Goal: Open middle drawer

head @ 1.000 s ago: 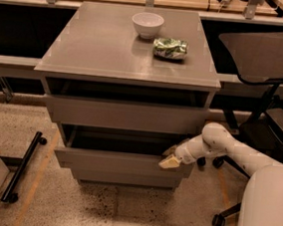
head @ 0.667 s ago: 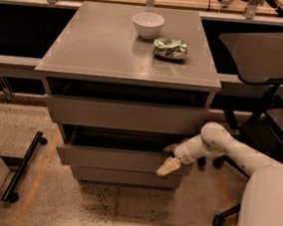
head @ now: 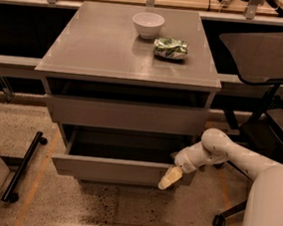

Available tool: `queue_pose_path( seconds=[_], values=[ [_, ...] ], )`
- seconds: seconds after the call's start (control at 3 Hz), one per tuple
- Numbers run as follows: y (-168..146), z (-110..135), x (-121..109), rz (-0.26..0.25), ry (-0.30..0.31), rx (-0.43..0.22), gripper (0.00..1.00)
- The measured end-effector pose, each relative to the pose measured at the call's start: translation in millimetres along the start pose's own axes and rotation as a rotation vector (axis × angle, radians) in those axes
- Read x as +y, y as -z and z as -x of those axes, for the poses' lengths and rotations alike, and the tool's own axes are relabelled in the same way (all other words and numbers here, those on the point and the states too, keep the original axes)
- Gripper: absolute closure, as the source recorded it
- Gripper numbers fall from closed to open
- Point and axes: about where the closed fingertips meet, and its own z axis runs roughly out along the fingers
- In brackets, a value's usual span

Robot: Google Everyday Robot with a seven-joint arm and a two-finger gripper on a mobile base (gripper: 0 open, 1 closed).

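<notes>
Since the earlier frame the middle drawer [head: 116, 170] has come farther out of the grey cabinet [head: 112, 52], and the gripper [head: 170, 178] has travelled with it, toward the camera. We find the gripper at the top edge of the drawer front, close to one end, with nearly the whole front stretching away to one side of it and the open tray just behind it. We cannot tell whether the gripper is clamped on the edge or released. The first drawer [head: 126, 114] sits directly above the gripper and looks partly open. We judge the main hazard to be the off-centre contact: a pull from this end could rack the drawer on its runners and jam it. The front has no handle, so the contact could also slip off the edge. Further travel might draw the tray past its stops. The arm [head: 213, 149] behind the gripper passes near the chair [head: 259, 56], whose base could foul a retreat. A jolt could disturb the bowl [head: 148, 24] and packet [head: 170, 48], well above the gripper.
</notes>
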Motion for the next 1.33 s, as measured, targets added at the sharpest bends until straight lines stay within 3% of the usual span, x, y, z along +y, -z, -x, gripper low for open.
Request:
queue_pose_path(
  seconds=[0.33,0.67,1.0,1.33],
  values=[
    [-3.0,-0.2,0.4,0.012,0.000,0.000,0.00],
    [-11.2,-12.7,20.8,0.084,-0.046,0.039,0.00],
    [-10.2,-12.0,21.2,0.084,-0.046,0.039,0.00],
    [-1.7,-26.0,64.0,0.178,-0.097,0.101,0.00]
  ],
)
